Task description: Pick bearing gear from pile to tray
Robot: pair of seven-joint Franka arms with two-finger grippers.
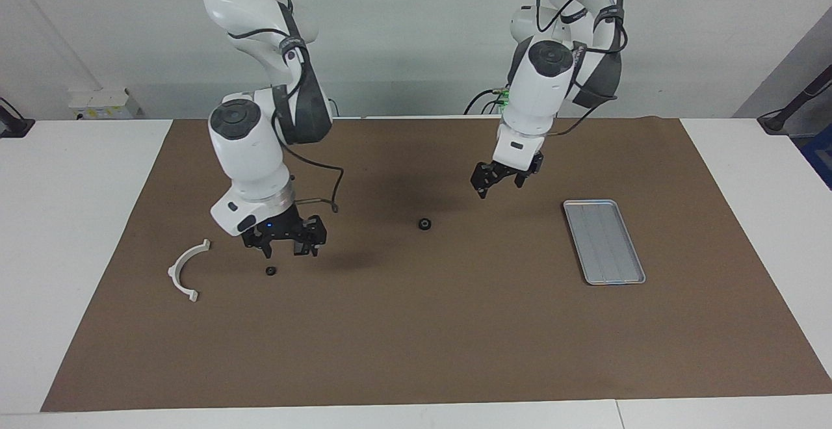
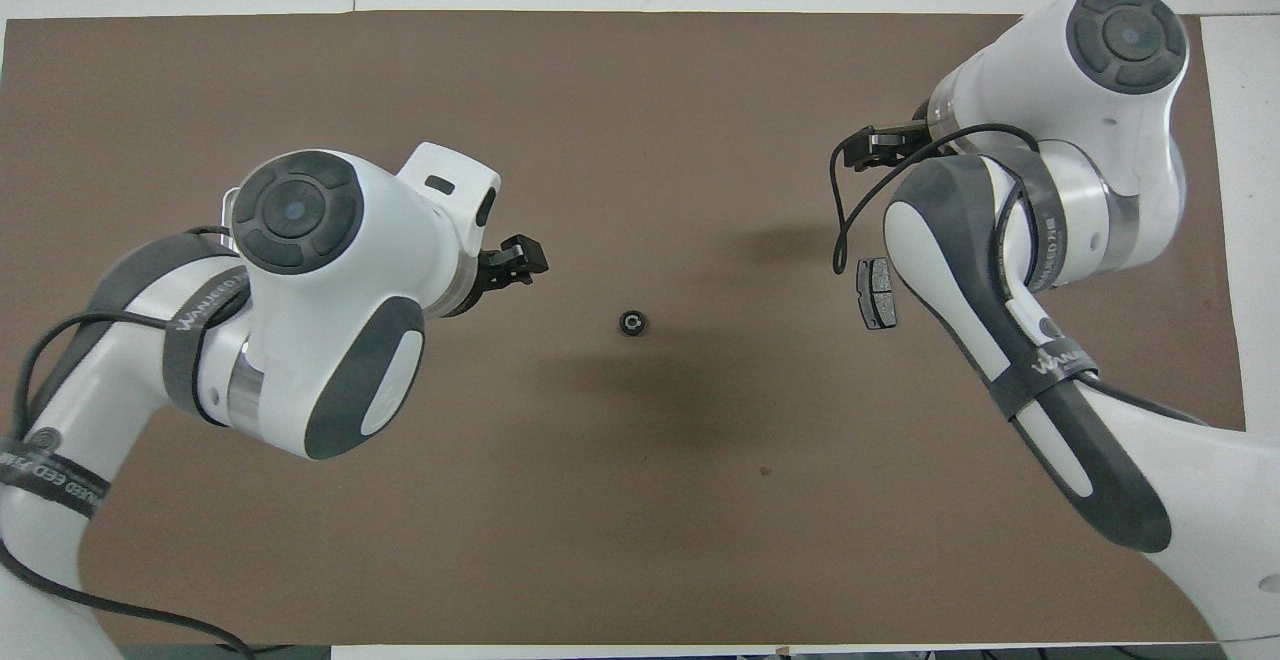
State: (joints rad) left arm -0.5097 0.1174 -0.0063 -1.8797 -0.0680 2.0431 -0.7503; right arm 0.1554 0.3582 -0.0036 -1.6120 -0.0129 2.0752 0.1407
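Your left gripper [image 1: 495,182] hangs open and empty over bare brown mat [image 1: 416,338]. The small black round bearing gear [image 1: 424,223] lies loose mid-mat, at its 8 o'clock in the facing view, untouched. Your right gripper [image 1: 286,242], open too, hovers above the pile, the flat silver-grey metal tray [image 1: 604,242] well apart.

- The right arm comes down from its base and bends at the elbow. Its wrist points down toward the table.
- The right gripper [image 1: 284,245] hangs well above the brown mat [image 1: 416,325]. Its fingers are spread apart and hold nothing.
- The left arm reaches in toward the middle of the table. Its wrist tilts down.
- The left gripper [image 1: 495,182] hangs higher in the air over the mat. Its fingers are apart and hold nothing.
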